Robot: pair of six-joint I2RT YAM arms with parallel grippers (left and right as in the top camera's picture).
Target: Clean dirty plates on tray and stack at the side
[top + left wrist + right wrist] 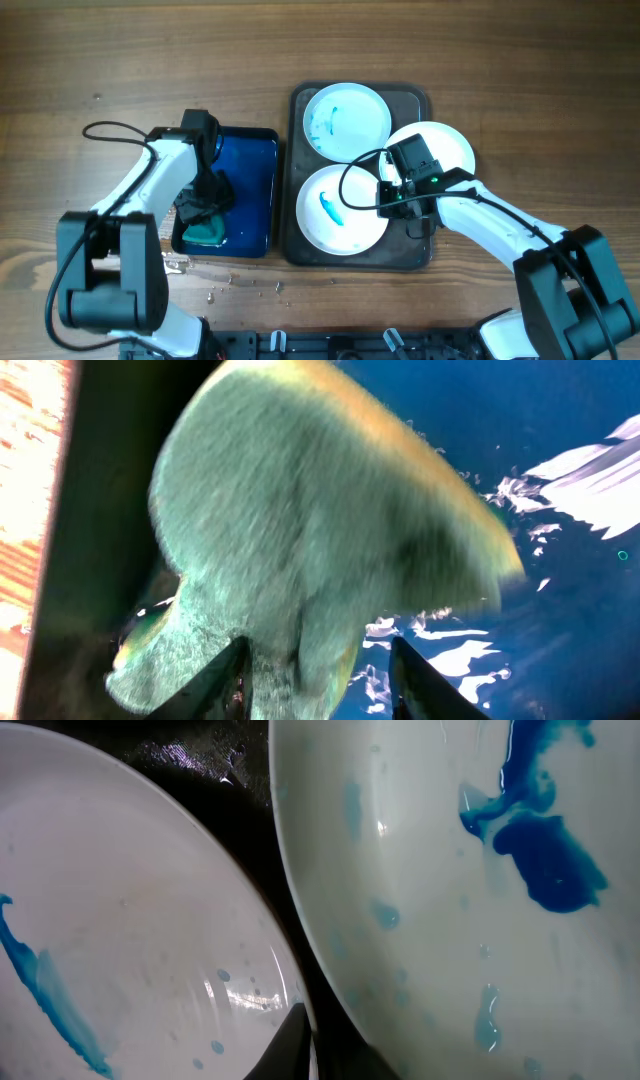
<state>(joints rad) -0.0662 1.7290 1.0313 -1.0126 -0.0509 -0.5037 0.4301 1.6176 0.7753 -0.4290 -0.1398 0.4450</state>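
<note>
The dark tray holds three dirty plates with blue smears: a far plate, a front plate and a right plate. My right gripper sits at the front plate's right rim. In the right wrist view one dark finger lies on the rim of the front plate, shut on it, with the right plate beside it. My left gripper is down in the blue tray, open, its fingers around part of a green sponge.
The glossy blue tray is wet and stands left of the dark tray. Drops of water lie on the wooden table near the front edge. The right arm crosses the dark tray's right side.
</note>
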